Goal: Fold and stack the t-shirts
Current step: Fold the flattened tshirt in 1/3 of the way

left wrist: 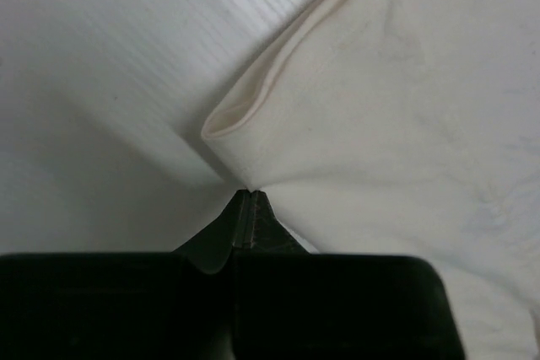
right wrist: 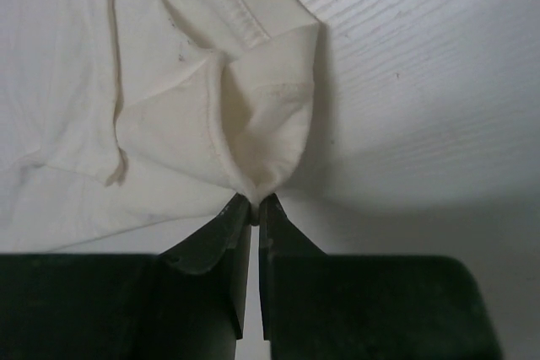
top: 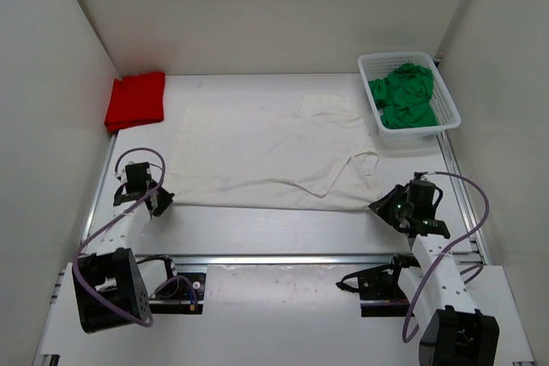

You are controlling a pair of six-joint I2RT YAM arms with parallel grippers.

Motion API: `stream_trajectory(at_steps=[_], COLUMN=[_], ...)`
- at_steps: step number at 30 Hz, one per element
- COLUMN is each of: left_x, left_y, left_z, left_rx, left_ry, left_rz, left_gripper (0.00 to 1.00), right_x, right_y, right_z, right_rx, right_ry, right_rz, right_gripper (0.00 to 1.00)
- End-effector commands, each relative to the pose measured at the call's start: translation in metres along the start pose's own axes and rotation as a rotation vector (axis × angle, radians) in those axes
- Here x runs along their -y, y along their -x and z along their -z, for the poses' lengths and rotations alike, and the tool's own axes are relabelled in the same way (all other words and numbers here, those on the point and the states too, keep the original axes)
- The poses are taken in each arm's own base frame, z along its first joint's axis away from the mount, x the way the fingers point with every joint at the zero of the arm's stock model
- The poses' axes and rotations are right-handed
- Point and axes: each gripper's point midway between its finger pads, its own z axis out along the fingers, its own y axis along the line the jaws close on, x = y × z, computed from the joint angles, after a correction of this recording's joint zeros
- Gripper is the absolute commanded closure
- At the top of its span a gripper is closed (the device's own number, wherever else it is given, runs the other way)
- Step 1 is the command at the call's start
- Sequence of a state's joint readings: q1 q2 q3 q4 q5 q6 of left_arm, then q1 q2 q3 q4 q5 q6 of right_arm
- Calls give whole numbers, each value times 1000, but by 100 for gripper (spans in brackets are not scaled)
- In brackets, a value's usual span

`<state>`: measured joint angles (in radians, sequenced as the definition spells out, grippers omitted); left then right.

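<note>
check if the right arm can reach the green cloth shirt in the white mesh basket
Probably not: the right gripper is shut on the white cloth shirt; otherwise the green shirt lies uncovered.

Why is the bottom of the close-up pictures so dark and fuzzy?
Left wrist view: the left gripper is very near the lens, so it looks black and blurred, while the white t-shirt is sharper. Right wrist view: same for the right gripper; a soft shadow darkens the table. Top external view: even light.

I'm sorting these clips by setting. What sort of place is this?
Most likely a robotics lab test cell: a white table boxed in by bare white panels, left arm and right arm mounted on an aluminium rail, and a white t-shirt as staged laundry.
</note>
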<state>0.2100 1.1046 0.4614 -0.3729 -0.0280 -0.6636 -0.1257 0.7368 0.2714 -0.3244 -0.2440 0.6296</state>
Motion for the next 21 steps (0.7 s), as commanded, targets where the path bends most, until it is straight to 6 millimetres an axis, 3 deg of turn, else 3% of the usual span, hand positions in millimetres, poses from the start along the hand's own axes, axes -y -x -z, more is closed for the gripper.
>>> stream_trajectory(at_steps=[1,2,3,4,5,6,7,10,11,12,13,14,15,16,17,19,21], left_x=[-21,-20,-12,-5,-2,-2,7,34,52,65,84,108,132,139,163,190,210], left_y=[-2,0,2,7,12,26,31,57,63,62,60,45,31,18,0,-30,-71], left_z=[17,17,17,20,21,26,31,50,59,61,67,70,72,70,76,80,85], left_rx=[-9,2,-3,2,11,53,75,183,215,217,226,202,178,149,118,61,-19], left_ry=[118,114,81,69,70,105,101,76,23,-39,-113,-247,-360,-413,-528,-606,-669], left_rz=[-66,-53,-66,-73,-88,-96,-123,-172,-194,-203,-228,-280,-299,-316,-331,-364,-455], left_gripper=[97,81,60,48,25,10,3,1,1,1,1,17,30,34,44,53,56], right_x=[-10,-7,-10,-9,-8,-12,-18,-36,-42,-51,-66,-84,-103,-112,-123,-141,-149], right_y=[-7,-8,0,9,13,21,32,51,52,52,46,36,19,13,0,-13,-25], right_z=[15,17,20,22,23,27,31,38,34,32,31,25,17,14,6,-8,-18], right_rx=[-40,-32,8,49,54,70,95,110,78,63,37,-5,-49,-62,-80,-103,-136], right_ry=[4,-13,-12,-21,-21,-14,-8,24,23,50,99,144,203,223,240,293,331], right_rz=[-46,-38,-23,-11,-20,3,28,139,177,206,261,292,353,365,401,413,360], right_gripper=[100,97,86,75,70,57,48,44,44,47,58,73,79,88,94,97,91])
